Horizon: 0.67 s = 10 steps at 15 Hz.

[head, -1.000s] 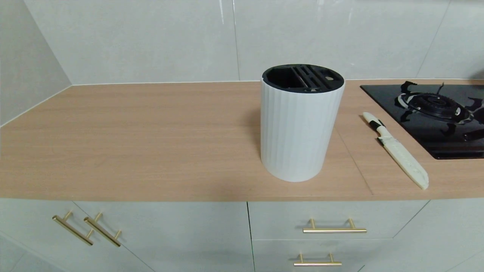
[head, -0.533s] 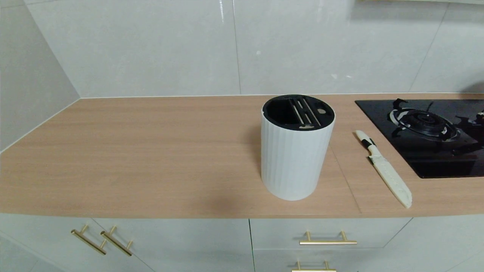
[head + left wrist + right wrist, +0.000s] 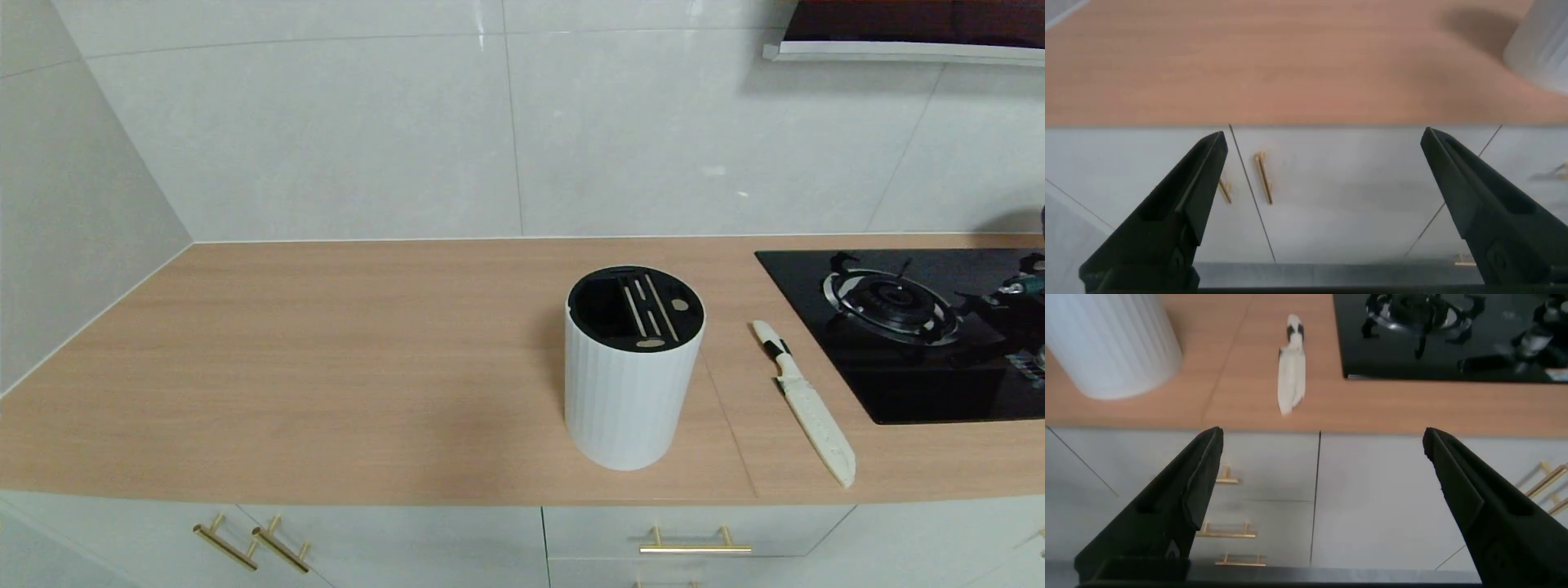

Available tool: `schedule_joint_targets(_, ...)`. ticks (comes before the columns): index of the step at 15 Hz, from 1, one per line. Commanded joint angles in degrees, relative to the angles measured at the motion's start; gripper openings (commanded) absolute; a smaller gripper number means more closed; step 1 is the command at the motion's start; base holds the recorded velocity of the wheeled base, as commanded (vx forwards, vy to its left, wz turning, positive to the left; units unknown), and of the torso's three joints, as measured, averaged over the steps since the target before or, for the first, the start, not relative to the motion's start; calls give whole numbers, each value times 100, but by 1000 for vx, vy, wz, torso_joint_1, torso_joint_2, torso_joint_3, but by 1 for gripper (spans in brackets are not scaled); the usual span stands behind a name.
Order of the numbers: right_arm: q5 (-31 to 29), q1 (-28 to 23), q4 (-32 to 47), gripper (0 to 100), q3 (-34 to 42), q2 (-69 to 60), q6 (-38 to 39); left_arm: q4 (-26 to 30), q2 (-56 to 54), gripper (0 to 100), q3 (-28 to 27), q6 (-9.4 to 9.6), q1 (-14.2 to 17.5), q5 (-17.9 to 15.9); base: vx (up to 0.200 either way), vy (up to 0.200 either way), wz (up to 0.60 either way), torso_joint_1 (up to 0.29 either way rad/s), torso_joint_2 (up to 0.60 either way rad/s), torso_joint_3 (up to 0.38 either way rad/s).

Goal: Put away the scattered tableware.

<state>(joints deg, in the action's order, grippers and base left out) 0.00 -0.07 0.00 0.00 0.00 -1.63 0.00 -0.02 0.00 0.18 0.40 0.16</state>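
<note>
Cream-coloured and speckled, the knife [image 3: 804, 404] lies flat on the wooden surface [image 3: 326, 367], with a black band round its handle. The handle end points toward the tiled wall [image 3: 326, 139]. The blade tip points toward the front edge of the surface and lies close to it. The knife rests between the knife holder [image 3: 633, 400] on its left and the hob [image 3: 898, 384] on its right, near both and touching neither.

The knife holder is a white ribbed cylinder standing upright. Its black top insert has one large opening and several narrow slots. The hob is black glass set into the surface, and a gas burner [image 3: 886, 298] with a dark pan support sits on it. A range hood [image 3: 906, 33] juts from the wall above the hob. Below the surface's front edge, under the knife holder, a drawer front carries a drawer handle [image 3: 694, 547] of brass.

The left tool [image 3: 1323, 139] hangs in front of the cabinets, out from the surface's front edge. Its two dark fingers are spread wide and hold nothing. Beyond it are the wood of the surface, pale cabinet doors [image 3: 1331, 196] with two brass handles [image 3: 1261, 175], and a bit of the holder's white wall.

The right tool [image 3: 1321, 437] is likewise spread wide and holds nothing. It hangs before the drawer fronts, with the knife, the base of the holder and the hob on the surface beyond it.
</note>
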Motion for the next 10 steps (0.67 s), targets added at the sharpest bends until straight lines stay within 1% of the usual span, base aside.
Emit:
schedule_joint_targets(1,0,-1,0,100,0,9,-4,0,2,100,0,-1,-5,-7,0,0,0,295,-608,-305)
schedule_joint_targets(6,0,-1,0,100,0,9,5,0,2,100,0,-1,-5,2,0,0,0,219,-449,-230)
schedule_joint_targets(7,0,-1,0,100,0,9,5,0,2,100,0,-1,4,2,0,0,0,95,-237,-105)
schedule_joint_targets(10,0,-1,0,100,0,9,5,0,2,100,0,-1,-5,2,0,0,0,12,-20,-14)
